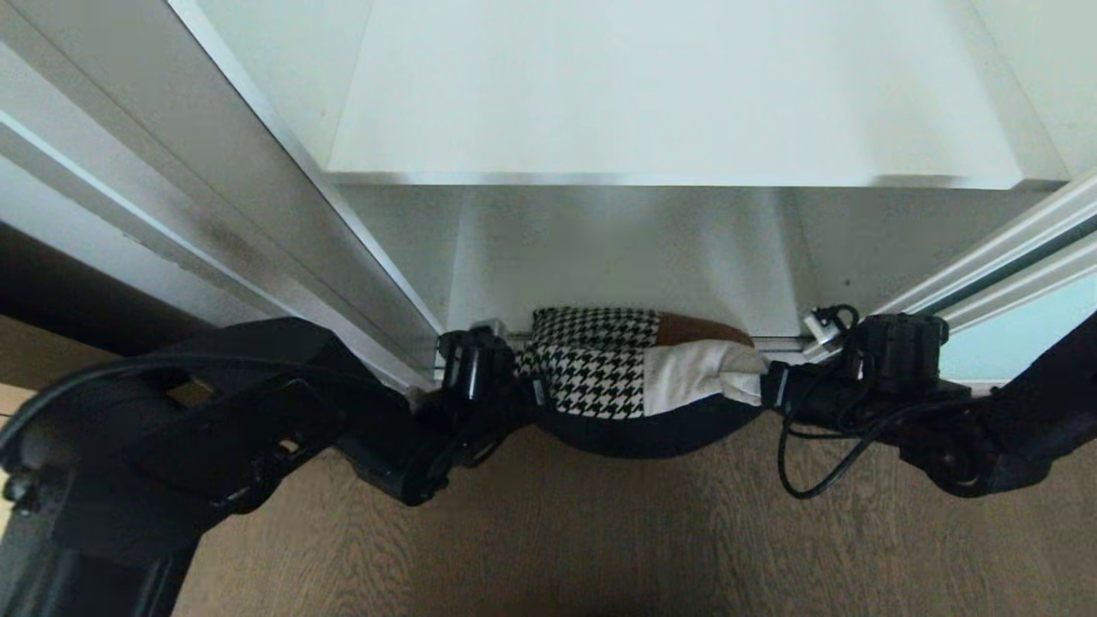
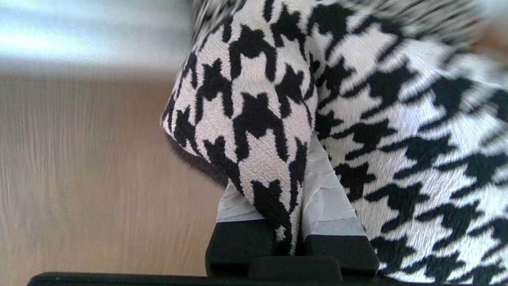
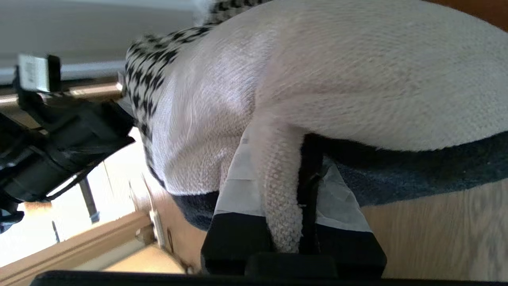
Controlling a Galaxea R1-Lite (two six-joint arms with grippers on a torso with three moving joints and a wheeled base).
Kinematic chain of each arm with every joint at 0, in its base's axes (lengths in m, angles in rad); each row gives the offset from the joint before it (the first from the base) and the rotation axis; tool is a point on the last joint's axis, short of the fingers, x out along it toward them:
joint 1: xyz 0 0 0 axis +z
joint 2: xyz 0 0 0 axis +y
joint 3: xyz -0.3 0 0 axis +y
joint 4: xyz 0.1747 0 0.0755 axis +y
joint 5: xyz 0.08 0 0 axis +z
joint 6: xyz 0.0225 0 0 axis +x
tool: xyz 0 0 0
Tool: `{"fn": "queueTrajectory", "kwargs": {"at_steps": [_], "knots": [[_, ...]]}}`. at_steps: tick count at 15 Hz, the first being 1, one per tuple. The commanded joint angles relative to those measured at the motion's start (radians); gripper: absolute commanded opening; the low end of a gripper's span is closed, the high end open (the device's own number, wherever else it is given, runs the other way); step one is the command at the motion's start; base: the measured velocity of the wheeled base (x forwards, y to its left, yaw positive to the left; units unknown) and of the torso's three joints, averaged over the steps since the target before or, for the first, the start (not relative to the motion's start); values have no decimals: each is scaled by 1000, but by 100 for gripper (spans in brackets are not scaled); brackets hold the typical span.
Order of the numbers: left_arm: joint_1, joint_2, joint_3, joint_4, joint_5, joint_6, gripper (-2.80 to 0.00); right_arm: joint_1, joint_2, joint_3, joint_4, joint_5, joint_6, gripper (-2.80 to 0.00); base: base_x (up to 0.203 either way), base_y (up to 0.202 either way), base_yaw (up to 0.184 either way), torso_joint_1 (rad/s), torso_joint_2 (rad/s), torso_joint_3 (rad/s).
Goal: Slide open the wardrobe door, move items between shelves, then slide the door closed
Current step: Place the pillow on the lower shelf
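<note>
Both grippers, left gripper and right gripper, are pinched tight on opposite edges of the cushion, so it hangs level near the white shelf.

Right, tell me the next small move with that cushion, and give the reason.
Probably lift it level with both arms toward the white shelf. The left gripper is shut on a houndstooth fold of the cushion and the right gripper on its cream edge, so both ends look secured. The cushion sits low at the wardrobe's open front, over the floor, and the shelf board above is bare.
</note>
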Motion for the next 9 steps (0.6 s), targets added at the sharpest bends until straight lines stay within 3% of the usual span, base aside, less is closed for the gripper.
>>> {"fn": "queueTrajectory", "kwargs": {"at_steps": [1,3,6,9], "knots": [[-2,-119,-13,-1,0,0,-280,3,-108,4,-5,7,5,-280,0,0,0,0,0,0],[-3,-206,-33,34,-3,3,-280,6,-189,3,-7,8,3,-280,0,0,0,0,0,0],[-3,-218,-158,103,-10,6,-280,9,-246,-47,-8,15,5,-280,0,0,0,0,0,0],[-3,-228,-198,106,-12,57,-280,9,-254,-47,-13,18,3,-280,0,0,0,0,0,0]]}}
